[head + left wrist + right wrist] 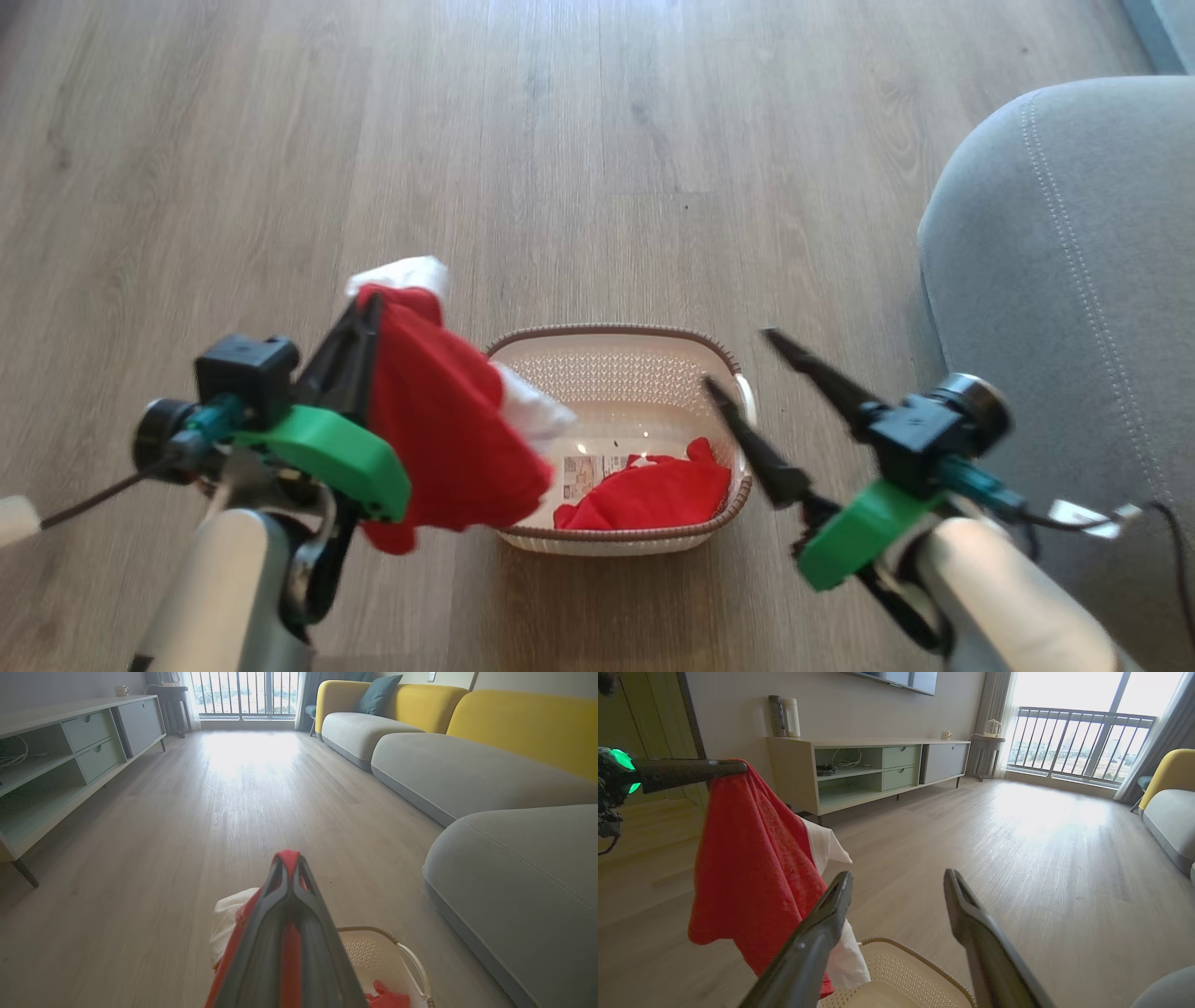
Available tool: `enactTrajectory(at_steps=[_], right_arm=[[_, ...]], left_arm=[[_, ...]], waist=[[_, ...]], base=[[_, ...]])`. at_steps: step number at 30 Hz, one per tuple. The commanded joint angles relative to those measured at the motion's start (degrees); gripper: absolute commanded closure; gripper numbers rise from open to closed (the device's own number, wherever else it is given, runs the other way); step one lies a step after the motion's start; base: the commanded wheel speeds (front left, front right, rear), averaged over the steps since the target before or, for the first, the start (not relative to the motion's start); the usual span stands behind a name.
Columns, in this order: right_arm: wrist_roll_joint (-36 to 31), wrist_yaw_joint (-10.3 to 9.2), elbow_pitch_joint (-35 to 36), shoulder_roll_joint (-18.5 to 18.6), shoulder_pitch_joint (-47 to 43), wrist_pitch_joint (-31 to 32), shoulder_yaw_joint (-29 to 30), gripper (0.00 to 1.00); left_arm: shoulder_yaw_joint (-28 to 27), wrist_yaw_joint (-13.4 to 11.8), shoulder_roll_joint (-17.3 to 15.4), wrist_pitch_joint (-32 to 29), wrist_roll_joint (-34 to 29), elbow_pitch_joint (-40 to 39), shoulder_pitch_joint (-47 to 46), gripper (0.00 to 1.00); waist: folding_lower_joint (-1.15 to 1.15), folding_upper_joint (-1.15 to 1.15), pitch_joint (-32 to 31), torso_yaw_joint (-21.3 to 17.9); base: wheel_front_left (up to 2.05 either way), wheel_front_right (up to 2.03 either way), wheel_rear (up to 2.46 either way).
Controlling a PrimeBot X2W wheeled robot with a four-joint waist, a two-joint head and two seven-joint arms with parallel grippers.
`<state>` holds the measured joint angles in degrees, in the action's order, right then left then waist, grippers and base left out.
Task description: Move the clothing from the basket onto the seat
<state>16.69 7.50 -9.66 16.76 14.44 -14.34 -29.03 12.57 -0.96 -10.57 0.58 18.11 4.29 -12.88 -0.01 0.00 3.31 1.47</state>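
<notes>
My left gripper [369,297] is shut on a red garment with white parts [439,420], which hangs from its fingers above the left side of the basket [616,332]. The same garment [752,872] drapes from the left fingers [691,769] in the right wrist view. A second red piece [649,495] lies in the basket's front right corner beside the sticker label. My right gripper [738,357] is open and holds nothing, above the basket's right rim. The grey seat [1074,280] stands to the right of the basket, and its cushion [528,877] has light stitching.
Wood floor [560,140] stretches ahead. A low cabinet [60,756] runs along the left wall in the left wrist view. Further grey cushions with yellow backs [467,760] continue beyond the seat. A balcony window [1069,732] is at the far end.
</notes>
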Motion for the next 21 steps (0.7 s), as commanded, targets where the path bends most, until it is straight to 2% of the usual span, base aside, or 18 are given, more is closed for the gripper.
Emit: enactTrajectory(at_steps=[1, 6, 10, 21], right_arm=[[1.1, -0.01, 0.98, 0.39, 3.21, 0.08, -3.13, 0.0], [3.46, -0.01, -1.89, -0.47, 9.66, 0.05, -11.19, 0.0], [4.93, -0.01, -4.8, -1.51, 13.81, -0.11, -15.33, 0.0], [9.04, -0.01, -10.62, -3.51, 18.66, -0.51, -20.74, 0.0]], left_arm=[[-1.31, 0.34, -0.29, -0.06, -0.42, -2.68, -3.64, 1.0], [1.88, 1.57, 1.48, -0.31, -0.59, -2.43, -5.1, 1.0], [4.6, 2.66, 3.11, -0.3, -0.56, -2.42, -6.06, 1.0], [10.33, 4.23, 4.87, -1.62, -0.52, -5.59, -5.89, 1.0]], waist=[[0.01, 0.0, 0.21, 0.21], [0.01, 0.0, 0.54, 0.75], [0.01, 0.0, 0.63, 1.23], [0.01, 0.0, 0.22, 1.71]], base=[[0.0, 0.0, 0.0], [0.0, 0.0, 0.0], [0.0, 0.0, 0.0], [0.0, 0.0, 0.0]])
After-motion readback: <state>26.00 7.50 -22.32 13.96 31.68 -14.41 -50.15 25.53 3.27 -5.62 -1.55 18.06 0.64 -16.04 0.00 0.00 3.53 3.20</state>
